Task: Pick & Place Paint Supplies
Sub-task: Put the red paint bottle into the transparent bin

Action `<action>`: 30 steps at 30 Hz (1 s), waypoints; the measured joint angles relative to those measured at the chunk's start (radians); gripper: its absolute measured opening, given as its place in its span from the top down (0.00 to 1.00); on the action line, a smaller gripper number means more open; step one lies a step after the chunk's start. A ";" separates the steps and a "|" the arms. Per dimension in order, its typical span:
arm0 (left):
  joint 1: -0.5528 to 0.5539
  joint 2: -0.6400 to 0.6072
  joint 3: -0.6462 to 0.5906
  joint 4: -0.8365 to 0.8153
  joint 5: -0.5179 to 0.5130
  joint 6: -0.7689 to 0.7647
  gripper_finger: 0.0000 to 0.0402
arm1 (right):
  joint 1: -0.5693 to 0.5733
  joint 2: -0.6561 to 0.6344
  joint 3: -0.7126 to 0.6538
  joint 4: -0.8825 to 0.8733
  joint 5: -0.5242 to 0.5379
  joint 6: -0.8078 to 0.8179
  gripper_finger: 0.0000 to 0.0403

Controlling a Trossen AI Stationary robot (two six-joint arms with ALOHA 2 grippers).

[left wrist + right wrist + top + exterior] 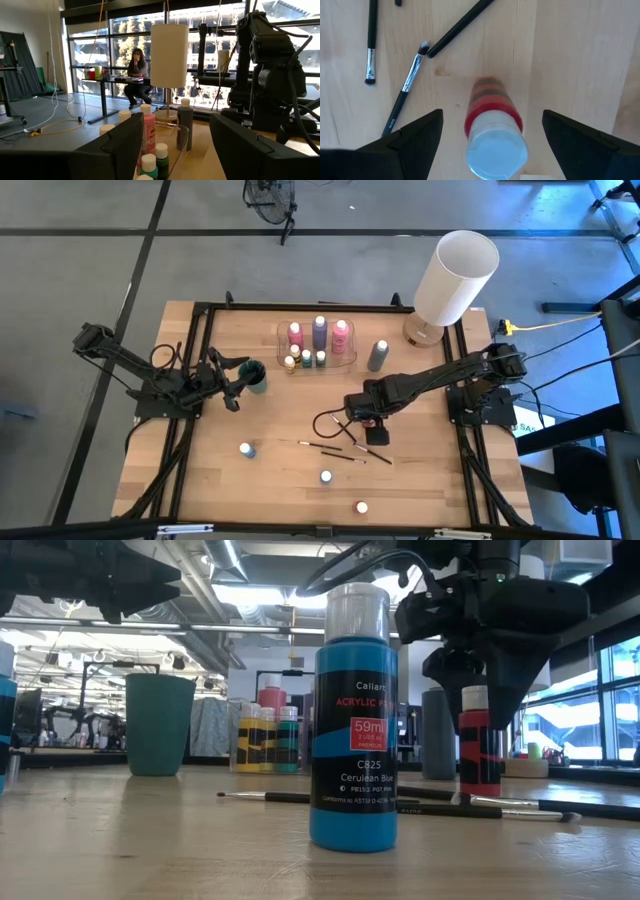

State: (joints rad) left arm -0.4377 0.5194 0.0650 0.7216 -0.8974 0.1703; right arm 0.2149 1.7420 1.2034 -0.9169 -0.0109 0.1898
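A small red paint bottle [493,107] with a white cap stands upright on the wooden table. My right gripper [492,112] hangs over it, pointing down and open, one finger on each side and clear of the bottle; the low view shows this bottle [480,745] under the gripper [490,690]. Thin paintbrushes [335,448] lie flat beside it. My left gripper [238,380] is open and holds nothing, level beside a teal cup [257,375]. It faces a clear tray [318,345] holding pink, purple and small bottles.
A grey bottle [378,355] stands right of the tray, and a tall white lamp [452,275] at the far right corner. Small bottles stand toward the near edge: blue ones [247,449] [326,476] and a red one [362,507]. A person sits beyond the table [136,67].
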 joint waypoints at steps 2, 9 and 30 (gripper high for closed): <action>0.000 0.000 0.000 0.000 0.000 0.000 0.44 | 0.000 0.000 0.000 0.001 0.000 0.000 0.15; 0.000 0.000 0.000 0.000 0.000 0.000 0.44 | 0.000 0.000 0.000 0.001 0.000 0.000 0.15; 0.000 0.000 0.000 0.000 0.000 0.000 0.44 | 0.000 0.000 0.000 0.001 -0.001 0.000 0.46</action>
State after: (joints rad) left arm -0.4374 0.5194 0.0650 0.7216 -0.8970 0.1703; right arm 0.2149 1.7420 1.2034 -0.9161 -0.0124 0.1898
